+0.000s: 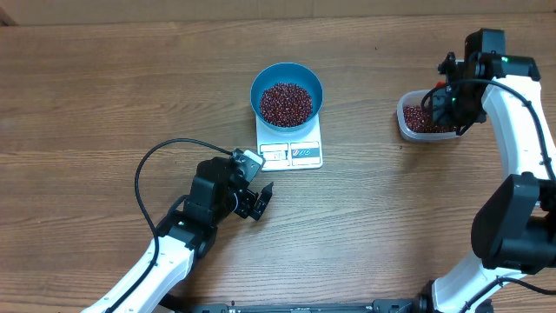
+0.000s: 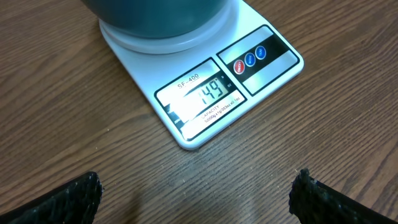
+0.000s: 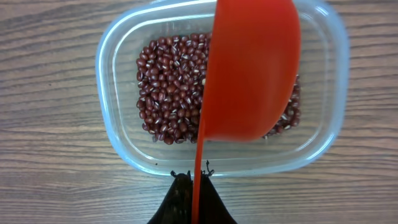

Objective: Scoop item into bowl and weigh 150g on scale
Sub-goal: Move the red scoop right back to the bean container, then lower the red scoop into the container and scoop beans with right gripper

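Nearly done: beans (image 1: 286, 103) heaped in bowl (image 1: 259, 87) on scale (image 2: 140, 62), 149 shown; scoop (image 3: 252, 68) clamped by right gripper (image 3: 196, 186) over tub (image 3: 112, 74); left gripper (image 2: 196, 196) spread empty.

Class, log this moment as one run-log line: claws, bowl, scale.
left claw open, short of scale | right claw shut on red scoop above clear tub | teal bowl of beans on scale | display 149

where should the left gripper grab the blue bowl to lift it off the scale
Probably the rim of the bowl, on the side nearest the left gripper, from above, one finger inside, one outside. It looks too wide and round to span, and the beans leave its upper wall bare.
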Controlling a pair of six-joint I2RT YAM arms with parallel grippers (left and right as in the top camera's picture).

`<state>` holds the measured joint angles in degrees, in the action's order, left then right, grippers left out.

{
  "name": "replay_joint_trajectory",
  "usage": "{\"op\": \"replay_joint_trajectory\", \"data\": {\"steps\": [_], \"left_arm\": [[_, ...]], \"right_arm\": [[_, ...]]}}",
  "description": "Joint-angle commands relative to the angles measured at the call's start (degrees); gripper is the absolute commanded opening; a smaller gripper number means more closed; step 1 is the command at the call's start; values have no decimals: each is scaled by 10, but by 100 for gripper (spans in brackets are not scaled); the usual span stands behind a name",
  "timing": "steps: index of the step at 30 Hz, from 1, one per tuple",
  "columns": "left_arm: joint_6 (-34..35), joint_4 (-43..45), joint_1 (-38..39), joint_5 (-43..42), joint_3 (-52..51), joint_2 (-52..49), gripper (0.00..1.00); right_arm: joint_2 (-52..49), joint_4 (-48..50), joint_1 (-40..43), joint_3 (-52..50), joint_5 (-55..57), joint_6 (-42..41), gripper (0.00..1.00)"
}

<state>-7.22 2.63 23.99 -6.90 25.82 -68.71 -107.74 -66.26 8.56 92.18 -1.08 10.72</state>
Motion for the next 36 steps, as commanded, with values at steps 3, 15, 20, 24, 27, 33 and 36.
{"op": "replay_joint_trajectory", "data": {"steps": [3,15,20,24,27,33,36], "left_arm": [[8,2,0,-2,-1,-4,100],[8,2,0,-2,-1,-4,99],[8,2,0,-2,-1,-4,99],[8,2,0,-2,-1,-4,99],[8,2,0,-2,-1,-4,99],[8,2,0,-2,-1,-4,99],[8,2,0,-2,-1,-4,100]], "right_arm": [[9,16,2,-26,-14,-9,4],[9,71,2,-85,-70,-9,4],[9,83,2,-97,-92,-8,4],[9,92,1,-109,-107,-8,4],[9,92,1,-111,-111,-7,4],[7,89,1,-112,-110,-6,4],[1,86,2,-112,-100,0,4]]}}
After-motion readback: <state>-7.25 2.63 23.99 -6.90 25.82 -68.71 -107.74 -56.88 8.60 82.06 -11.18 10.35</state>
